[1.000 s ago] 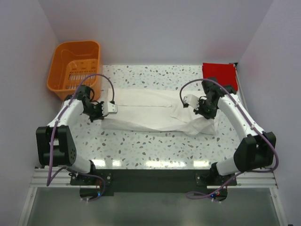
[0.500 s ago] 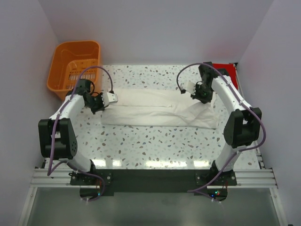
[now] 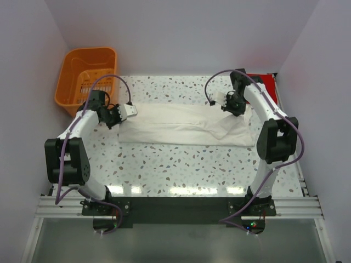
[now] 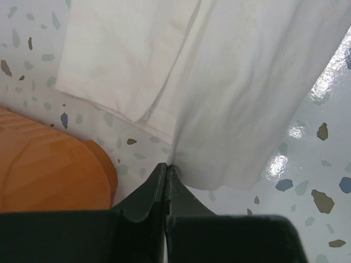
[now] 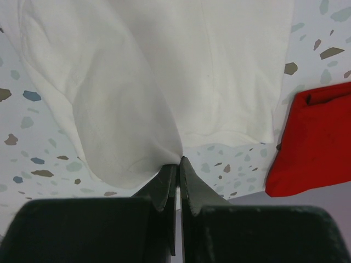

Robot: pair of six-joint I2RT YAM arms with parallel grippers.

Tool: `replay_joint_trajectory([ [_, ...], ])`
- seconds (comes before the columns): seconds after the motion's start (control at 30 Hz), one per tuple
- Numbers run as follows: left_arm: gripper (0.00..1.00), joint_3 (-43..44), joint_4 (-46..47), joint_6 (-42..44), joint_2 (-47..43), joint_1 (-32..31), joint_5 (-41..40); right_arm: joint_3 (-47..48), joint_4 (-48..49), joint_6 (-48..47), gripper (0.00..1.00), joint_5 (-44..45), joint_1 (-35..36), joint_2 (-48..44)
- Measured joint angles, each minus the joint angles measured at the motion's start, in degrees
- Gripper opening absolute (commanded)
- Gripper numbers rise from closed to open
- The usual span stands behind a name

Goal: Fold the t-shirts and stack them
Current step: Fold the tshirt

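The cream-white t-shirt (image 3: 181,125) lies as a long folded band across the middle of the table. My left gripper (image 3: 117,116) is shut on its left end, pinching the cloth (image 4: 219,109) at the fingertips. My right gripper (image 3: 234,107) is shut on its right end, also pinching the cloth (image 5: 137,98). The red t-shirt (image 3: 264,82) is a small flat square at the far right corner, mostly hidden behind my right arm; it shows at the right edge of the right wrist view (image 5: 312,137).
An orange slotted basket (image 3: 88,76) stands at the far left corner, just left of my left gripper; its rim shows in the left wrist view (image 4: 49,164). The speckled table (image 3: 181,164) has walls on three sides.
Both grippers have carried the shirt's near edge away from me toward the far side, folding it over. The shirt is now a narrower band. My right arm moved up beside the red shirt.
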Motion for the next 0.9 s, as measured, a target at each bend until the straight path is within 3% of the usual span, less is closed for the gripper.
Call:
replay_joint_trajectory([
  [0.87,0.0,0.0,6.6,0.0,5.8,-4.7,-6.3,-0.3,1.6,-0.1,0.0,0.2,-2.0,1.7],
  [0.9,0.0,0.0,6.8,0.0,6.0,-4.7,-6.7,-0.3,1.8,0.1,0.04,0.2,-2.0,1.9],
])
